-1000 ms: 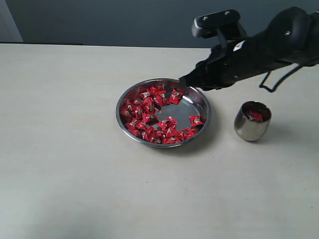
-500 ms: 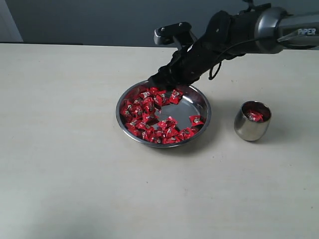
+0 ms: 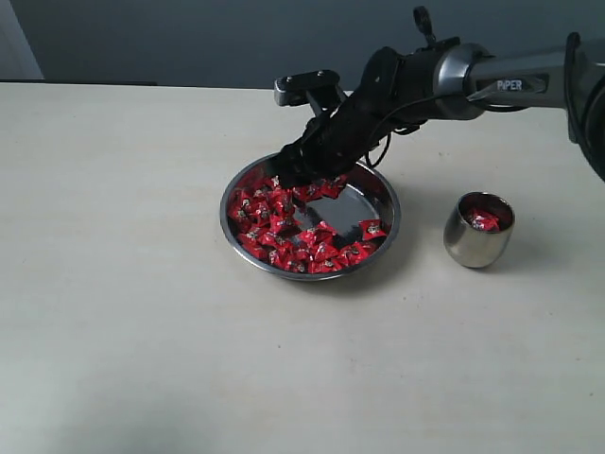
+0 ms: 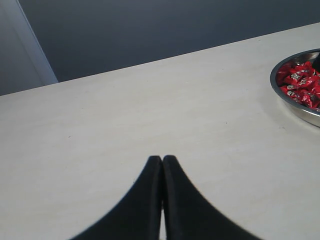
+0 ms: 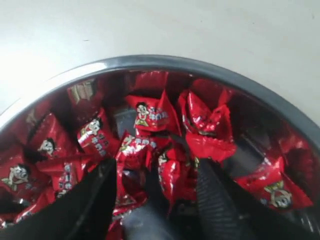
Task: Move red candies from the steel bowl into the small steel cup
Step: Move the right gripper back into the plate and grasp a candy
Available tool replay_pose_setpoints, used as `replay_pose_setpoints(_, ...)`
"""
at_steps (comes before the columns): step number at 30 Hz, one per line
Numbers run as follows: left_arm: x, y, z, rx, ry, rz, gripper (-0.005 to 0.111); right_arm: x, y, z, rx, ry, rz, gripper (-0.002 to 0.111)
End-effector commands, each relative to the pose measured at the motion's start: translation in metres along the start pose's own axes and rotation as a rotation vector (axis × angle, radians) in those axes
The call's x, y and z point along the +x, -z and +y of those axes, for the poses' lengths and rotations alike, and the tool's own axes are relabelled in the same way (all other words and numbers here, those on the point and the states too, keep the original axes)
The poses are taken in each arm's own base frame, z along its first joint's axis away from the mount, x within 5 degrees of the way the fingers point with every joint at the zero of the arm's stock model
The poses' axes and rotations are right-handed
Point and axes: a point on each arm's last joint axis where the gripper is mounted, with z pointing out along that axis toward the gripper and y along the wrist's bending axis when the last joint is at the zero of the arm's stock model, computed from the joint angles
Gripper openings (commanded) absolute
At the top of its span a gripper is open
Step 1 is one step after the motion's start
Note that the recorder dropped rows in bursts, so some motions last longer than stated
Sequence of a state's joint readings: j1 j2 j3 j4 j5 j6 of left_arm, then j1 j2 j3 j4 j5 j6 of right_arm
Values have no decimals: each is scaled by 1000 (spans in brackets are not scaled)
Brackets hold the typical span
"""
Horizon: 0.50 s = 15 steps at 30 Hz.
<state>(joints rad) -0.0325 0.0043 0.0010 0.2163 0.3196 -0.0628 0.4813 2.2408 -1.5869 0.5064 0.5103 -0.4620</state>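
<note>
Right gripper (image 3: 301, 173) down inside steel bowl (image 3: 394, 222), jaws spread wide astride heaped red candies (image 3: 284, 232), small steel cup (image 3: 475, 244) upright near bowl, red candy inside, left gripper (image 4: 162, 162) closed tight above table (image 4: 100, 115).

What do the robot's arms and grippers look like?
The right arm is a silver-grey tube lettered PIPER in white, with black joints, a thin black cable near the wrist and a black camera block. The right gripper and left gripper are both matte black and taper to narrow tips.
</note>
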Motion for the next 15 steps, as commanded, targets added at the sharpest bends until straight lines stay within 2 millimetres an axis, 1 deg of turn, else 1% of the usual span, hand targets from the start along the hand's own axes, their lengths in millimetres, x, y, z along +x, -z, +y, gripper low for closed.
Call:
replay_pose_setpoints(1, -1, 0, 0, -1, 4, -12, 0, -1, -9, 3, -10, 14, 11, 46)
replay_pose_setpoints(3, -1, 0, 0, -1, 4, -12, 0, 1, -11, 3, -18, 12, 29, 41)
replay_pose_setpoints(11, -1, 0, 0, -2, 1, -12, 0, 1, -11, 3, -19, 17, 36, 13)
replay_pose_setpoints(13, -1, 0, 0, -2, 1, -12, 0, 1, -11, 3, -19, 17, 36, 3)
replay_pose_setpoints(15, -1, 0, 0, -2, 1, -12, 0, 0, -7, 4, -21, 19, 31, -1)
